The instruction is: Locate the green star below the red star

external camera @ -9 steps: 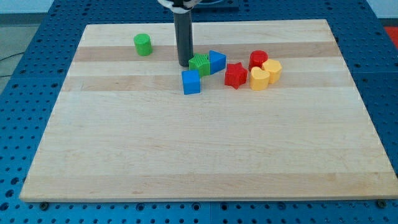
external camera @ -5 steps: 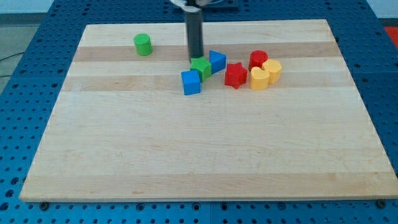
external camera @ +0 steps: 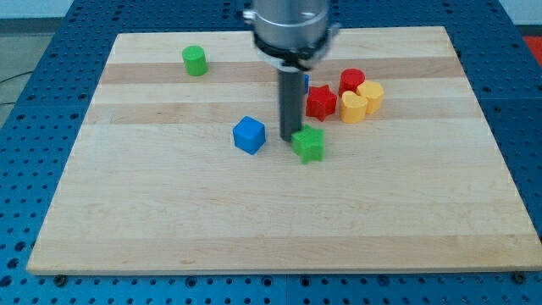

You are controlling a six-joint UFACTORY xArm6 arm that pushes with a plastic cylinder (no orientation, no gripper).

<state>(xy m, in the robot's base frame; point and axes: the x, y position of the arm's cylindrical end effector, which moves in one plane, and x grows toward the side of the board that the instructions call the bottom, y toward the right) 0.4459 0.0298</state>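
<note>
1. Across nearly the whole view lies the pale wooden bench (external camera: 279, 220), a board resting on a blue perforated surface (external camera: 34, 169).
2. At 12 o'clock of the bench the arm (external camera: 292, 25) comes down, a grey cylinder ending in the dark rod (external camera: 290, 106); there is no claw on this rig, so nothing is clenched, released or grasped.
3. My tip (external camera: 290, 138) sits on the bench near its centre, touching or just beside the green star at that star's 9 o'clock.
4. The green star (external camera: 309, 144) lies at about 6 o'clock of the red star, slightly towards 7, apart from it and clear of the other blocks.
5. The blue cube (external camera: 249, 135) stands at 9 o'clock of my tip, near but not touching.
6. The red star (external camera: 321, 102) is at 1 o'clock of my tip, touching or just beside the yellow blocks at its 3 o'clock.
7. The 2 yellow blocks, 1 lower (external camera: 353, 108) and 1 upper (external camera: 371, 96), sit pressed together; their shapes are rounded but unclear.
8. The red cylinder (external camera: 351, 80) stands at 12 o'clock of the lower yellow block.
9. A second blue block (external camera: 305, 82) shows only as a sliver behind the rod; its shape cannot be told.
10. The green cylinder (external camera: 194, 60) stands alone at 10 o'clock of the bench, well apart from the rest.
</note>
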